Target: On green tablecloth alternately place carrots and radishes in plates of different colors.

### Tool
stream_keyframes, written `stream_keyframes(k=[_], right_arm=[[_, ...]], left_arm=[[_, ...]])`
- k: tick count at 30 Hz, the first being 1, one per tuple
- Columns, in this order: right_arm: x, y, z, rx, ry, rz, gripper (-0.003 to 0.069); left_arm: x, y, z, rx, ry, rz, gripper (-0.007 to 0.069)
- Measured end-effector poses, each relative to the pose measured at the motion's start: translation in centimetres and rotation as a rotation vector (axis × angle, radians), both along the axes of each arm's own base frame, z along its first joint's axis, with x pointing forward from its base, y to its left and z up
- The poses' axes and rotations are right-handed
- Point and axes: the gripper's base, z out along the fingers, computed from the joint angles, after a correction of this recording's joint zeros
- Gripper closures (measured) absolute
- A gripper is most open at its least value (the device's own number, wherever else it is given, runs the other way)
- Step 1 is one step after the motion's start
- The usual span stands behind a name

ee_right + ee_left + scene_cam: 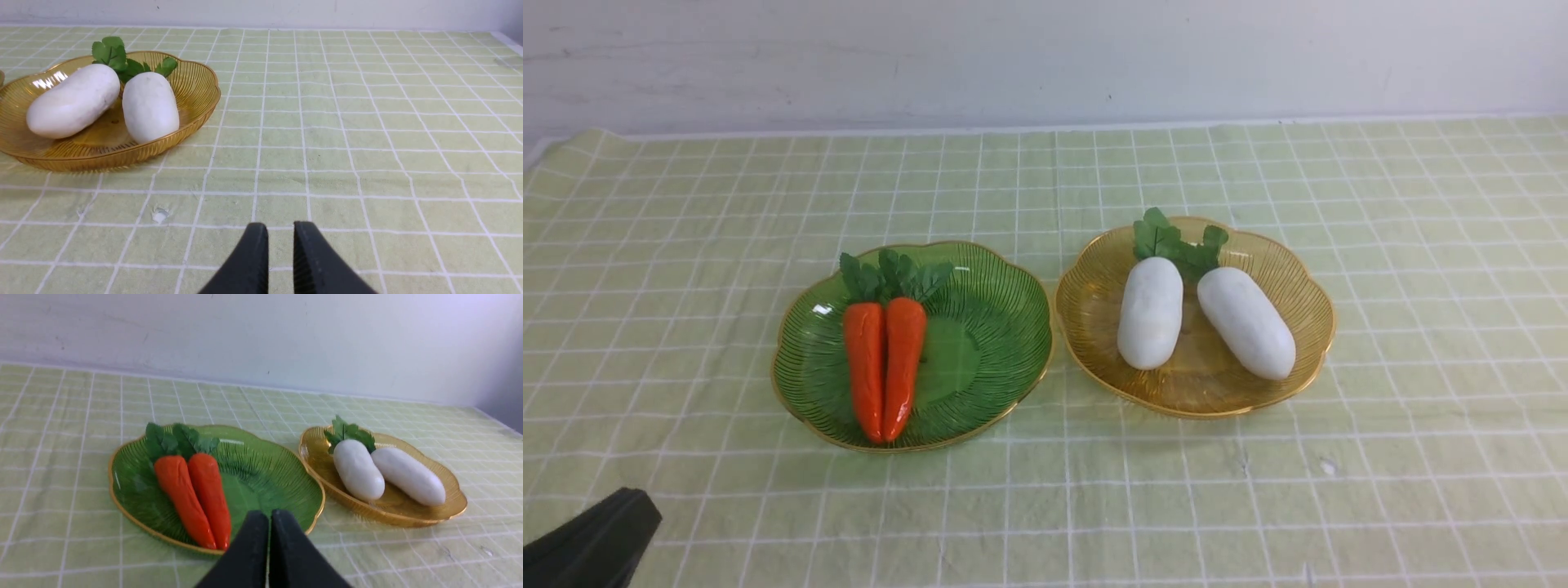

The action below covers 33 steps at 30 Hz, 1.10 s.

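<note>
In the front view only a dark corner of the left gripper (592, 539) shows at the near left edge, and the right gripper is not seen there at all. In both wrist views the grippers are cut off by the picture edge, so only the black fingertips appear.

The left gripper (269, 535) has its two fingers pressed together, with nothing between them. It hovers high above the table, to the front left of the green plate (1005, 327). In this plate the two carrots (884, 367) lie side by side, touching, leafy tops toward the wall, to the right of the fingertips.

The right gripper (280, 249) has a narrow gap between its fingers and holds nothing; it hangs over bare green tablecloth (1421, 457). The amber plate (196, 102) with the two radishes (110, 102) is well apart from it, on its left side. The radishes' green tops meet at the far side; whether the white bodies touch is probably not, but hard to say.

The two plates sit just beside each other.
</note>
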Motion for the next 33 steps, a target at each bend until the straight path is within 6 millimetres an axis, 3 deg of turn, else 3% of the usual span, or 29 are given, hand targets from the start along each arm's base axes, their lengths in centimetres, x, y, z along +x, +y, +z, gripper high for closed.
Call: stream_keyframes(k=[7,16,20,29,33], right_arm=[[0.0,0.0,0.0,0.000,0.000,0.000,0.0573],[0.0,0.0,0.0,0.000,0.000,0.000,0.0573],[0.0,0.0,0.0,0.000,0.000,0.000,0.0573],[0.0,0.0,0.0,0.000,0.000,0.000,0.0573],[0.0,0.0,0.0,0.000,0.000,0.000,0.0573]], left_arm=[[0.1,0.0,-2.4,0.038,0.063,0.000,0.0632],[0.1,0.0,-2.9,0.078,0.072,-0.004,0.0632],[-0.5,0.2,-3.1,0.183,0.043,-0.013,0.0632],[-1.0,1.5,-4.0,0.278,0.078,0.152,0.0632],[-0.9,1.8,-5.3,0.299,0.118,0.174,0.0632]])
